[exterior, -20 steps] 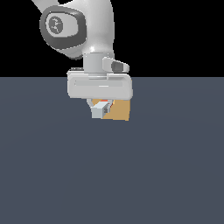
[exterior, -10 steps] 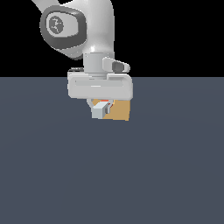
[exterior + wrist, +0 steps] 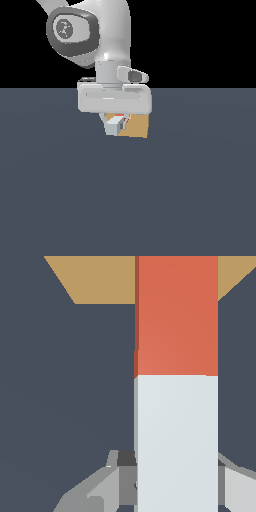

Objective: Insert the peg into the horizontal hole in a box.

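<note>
So, roughly:
floor: flat slate grey, fills the lower part of the exterior view.
arm: white Panda, coming down from 12 o'clock over the work spot.
box: tan block on the floor, at about 3 o'clock of the fingers, partly hidden by them.
gripper: clamped on the peg, white end between the fingers.
peg: orange-red half points at the box; in the wrist view it overlaps the tan face.
hole: can't see it.
</note>
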Tool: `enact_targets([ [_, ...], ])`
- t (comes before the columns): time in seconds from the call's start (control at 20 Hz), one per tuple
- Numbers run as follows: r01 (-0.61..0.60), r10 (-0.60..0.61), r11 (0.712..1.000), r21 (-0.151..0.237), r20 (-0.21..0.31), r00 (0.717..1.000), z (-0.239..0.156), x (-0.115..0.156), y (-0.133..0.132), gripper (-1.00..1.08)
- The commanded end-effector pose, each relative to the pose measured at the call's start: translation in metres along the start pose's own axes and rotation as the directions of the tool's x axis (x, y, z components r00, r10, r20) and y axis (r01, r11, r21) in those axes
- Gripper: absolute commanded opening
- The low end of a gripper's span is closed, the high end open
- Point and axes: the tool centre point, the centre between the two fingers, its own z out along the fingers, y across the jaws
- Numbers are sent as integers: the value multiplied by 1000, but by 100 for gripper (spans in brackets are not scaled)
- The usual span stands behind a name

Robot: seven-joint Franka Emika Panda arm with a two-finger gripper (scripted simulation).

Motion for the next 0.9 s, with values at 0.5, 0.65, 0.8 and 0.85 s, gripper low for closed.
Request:
enact_targets([
  [0.5,1,-1,1000,-3,-1,1000,-1,68,-1,-100],
  [0.65,1,-1,1000,-3,-1,1000,-1,85,-1,-100],
  [0.8,1,-1,1000,-3,-2,1000,-2,94,0,-100],
  [0.85,1,-1,1000,-3,-2,1000,-2,95,0,-100],
])
